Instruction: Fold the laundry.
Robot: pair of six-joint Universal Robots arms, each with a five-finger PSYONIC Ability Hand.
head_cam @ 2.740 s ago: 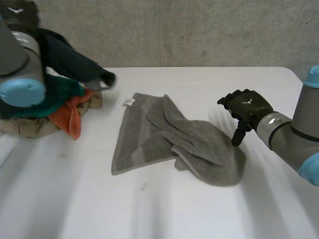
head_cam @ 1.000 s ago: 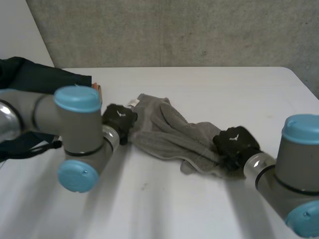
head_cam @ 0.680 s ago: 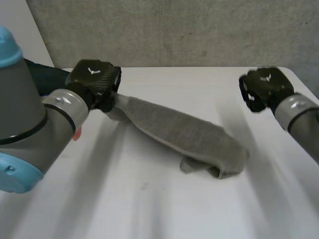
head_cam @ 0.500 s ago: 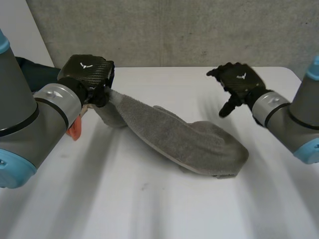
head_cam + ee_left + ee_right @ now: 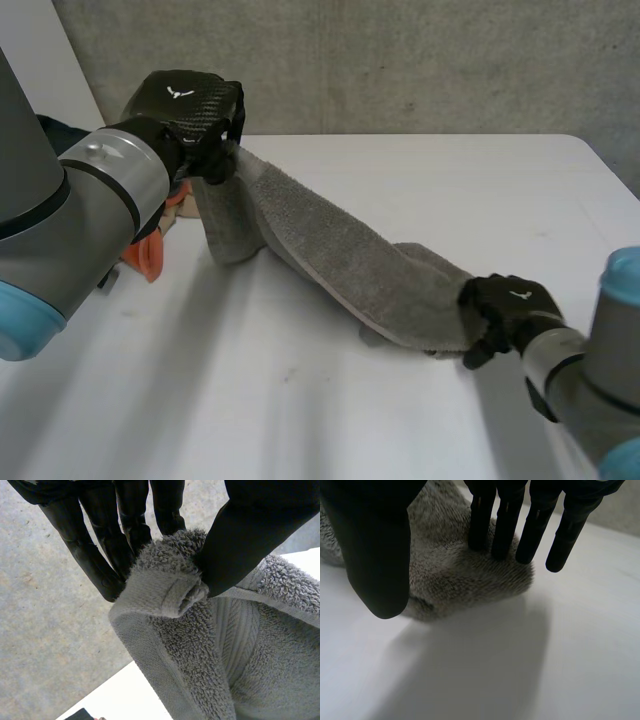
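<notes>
A grey towel [image 5: 340,255] stretches from a raised end at the back left down to the table [image 5: 300,420] at the front right. My left hand [image 5: 190,105] holds its upper corner in the air. In the left wrist view the thumb [image 5: 245,535] and fingers [image 5: 125,535] pinch the rolled hem of the towel [image 5: 200,645]. My right hand [image 5: 508,310] is low at the towel's lower end. In the right wrist view its straight fingers [image 5: 507,525] rest on the bunched towel [image 5: 445,580], with the thumb [image 5: 375,555] held apart beside it.
A pile of other laundry lies behind my left arm, with an orange cloth [image 5: 148,257] and a dark garment [image 5: 62,133] showing. The table's right edge [image 5: 610,165] runs close to my right arm. A concrete wall stands behind.
My right hand has come down from above the table onto the towel's lower right end. My left hand has lifted its corner a little higher, pulling the towel straighter.
</notes>
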